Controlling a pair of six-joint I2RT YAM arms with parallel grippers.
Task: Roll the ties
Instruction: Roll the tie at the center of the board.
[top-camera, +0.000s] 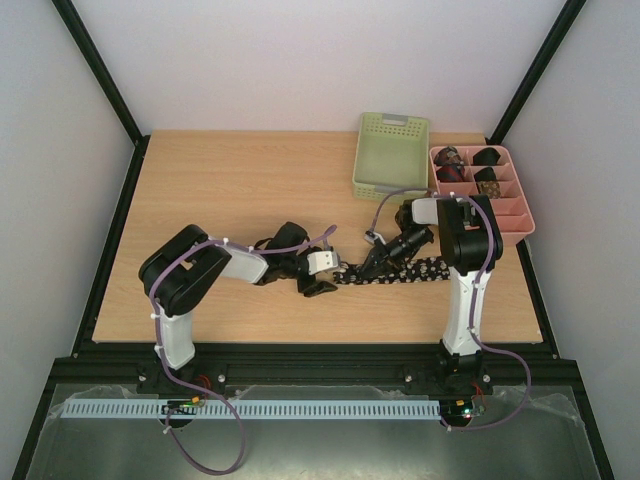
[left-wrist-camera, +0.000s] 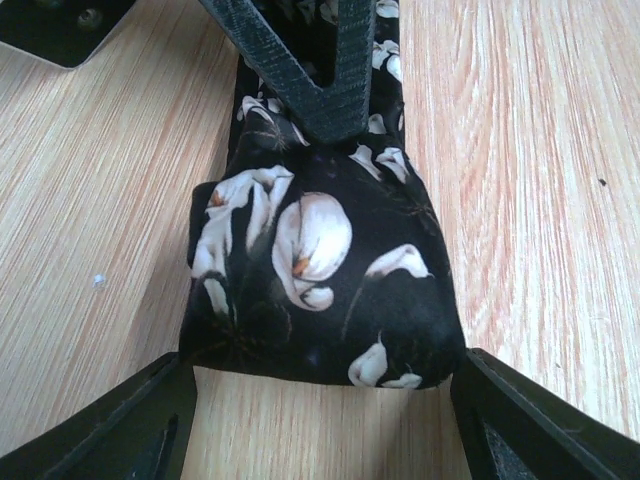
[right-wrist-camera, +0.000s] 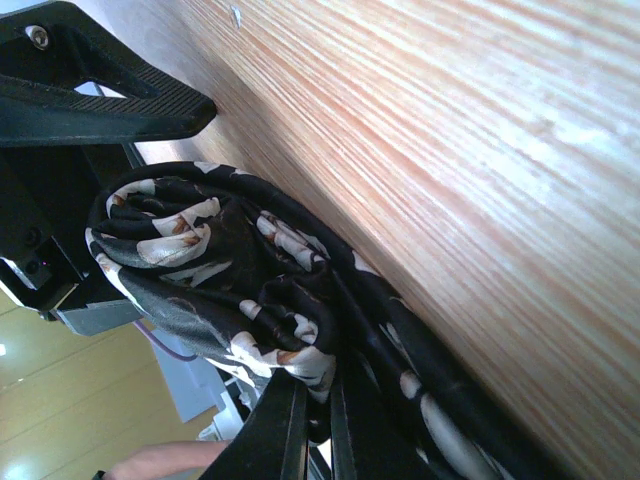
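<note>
A long black tie with pale flowers lies across the table's near middle. Its left end is rolled into a fat bundle. My left gripper is open, with its fingers spread just wider than the bundle and a little short of it. My right gripper is shut on the tie's fabric just behind the bundle; its pinched tips show at the top of the left wrist view. Several small rolled ties in dark red, black and brown sit in a pink tray.
The pink compartment tray stands at the right edge, behind my right arm. A pale green basket stands at the back, left of the tray. Black frame rails run along the table's sides.
</note>
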